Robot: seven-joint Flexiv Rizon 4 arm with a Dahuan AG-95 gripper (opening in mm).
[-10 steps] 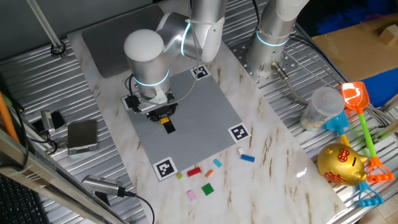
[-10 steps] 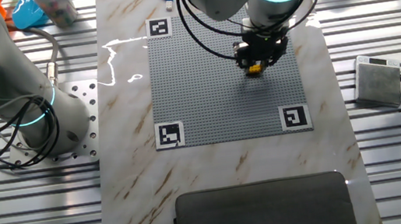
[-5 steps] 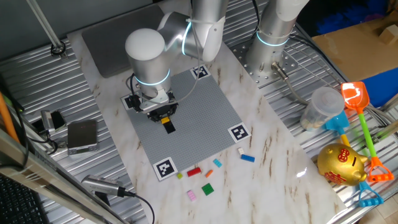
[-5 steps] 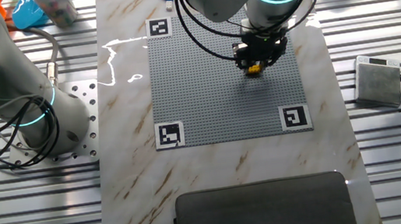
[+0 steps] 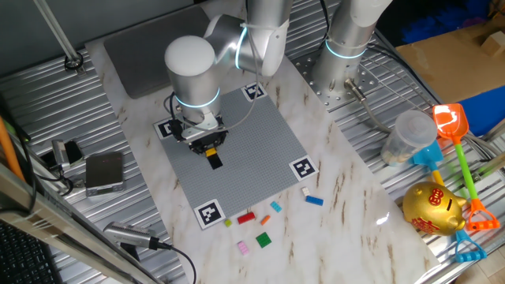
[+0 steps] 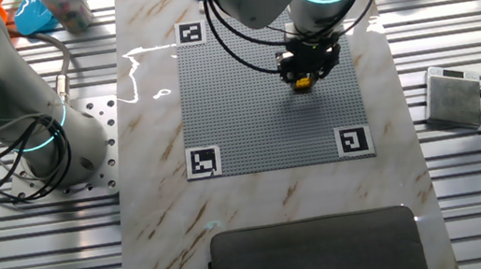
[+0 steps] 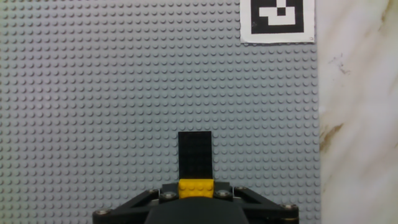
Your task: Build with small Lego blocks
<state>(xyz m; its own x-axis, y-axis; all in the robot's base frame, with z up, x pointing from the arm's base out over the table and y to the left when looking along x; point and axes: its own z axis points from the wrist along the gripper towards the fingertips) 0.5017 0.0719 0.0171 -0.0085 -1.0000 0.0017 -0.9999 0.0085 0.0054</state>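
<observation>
Fingers closed narrow on a yellow brick at the bottom centre of the hand view, low over the grey studded plate. Directly above the yellow brick in that frame, touching it, a black brick lying flat on the plate. Cannot tell whether the yellow brick sits pressed onto the studs or just above them.

In one fixed view, same pair seen left of centre under the arm's hand: yellow brick and black brick on the plate. In the other fixed view, a yellow speck below the hand in the upper right of the plate.

Loose bricks on the marble counter, lower centre of one fixed view, off the plate: red, green, pink, orange, blue, light blue, white.
</observation>
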